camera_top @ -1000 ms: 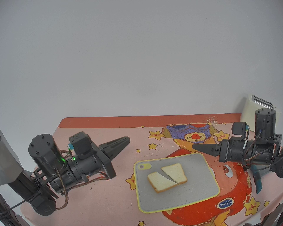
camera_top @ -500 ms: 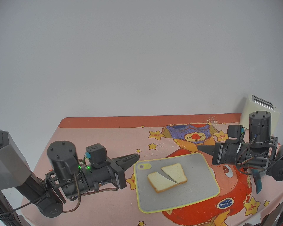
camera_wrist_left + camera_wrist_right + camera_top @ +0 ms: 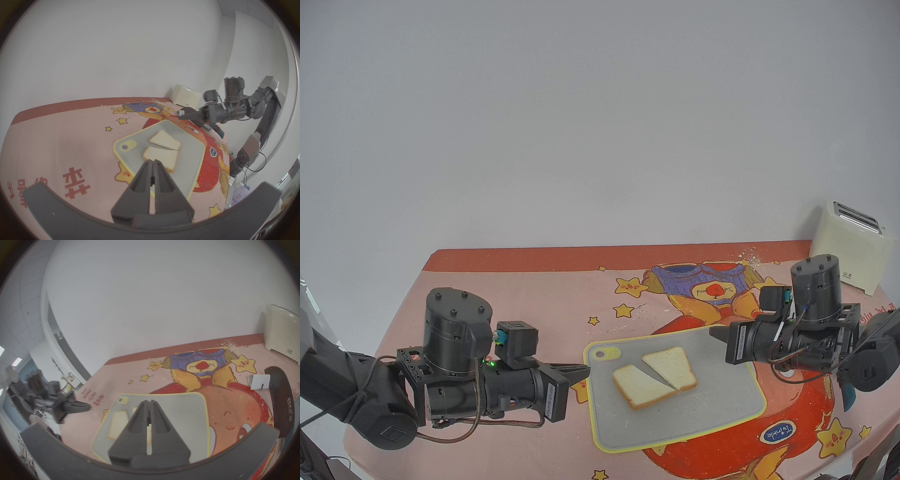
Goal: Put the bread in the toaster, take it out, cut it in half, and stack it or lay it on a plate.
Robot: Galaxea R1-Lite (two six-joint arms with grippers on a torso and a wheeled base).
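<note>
Lying cut on the board (image 3: 706,406): bread (image 3: 640,386) between both grippers

The bread is in two halves on the grey, yellow-rimmed board, toward the end with the round hole. The left half (image 3: 637,389) and the right half (image 3: 670,367) both lie flat, side by side, with a thin slanting gap between their cut edges. Neither half is stacked on the other.

The left gripper (image 3: 581,371) hangs low just off the board's left edge, its tip pointing at the board. Its fingers are pressed together and hold nothing. The right gripper (image 3: 717,332) sits over the board's far right corner, pointing across toward the left one. Its fingers are also pressed together and hold nothing. Neither gripper touches the bread.

The cream toaster (image 3: 851,247) stands at the far right corner of the table (image 3: 537,294), well apart from the board. A pink cloth with a cartoon figure and stars covers the table, and the board lies on it.
</note>
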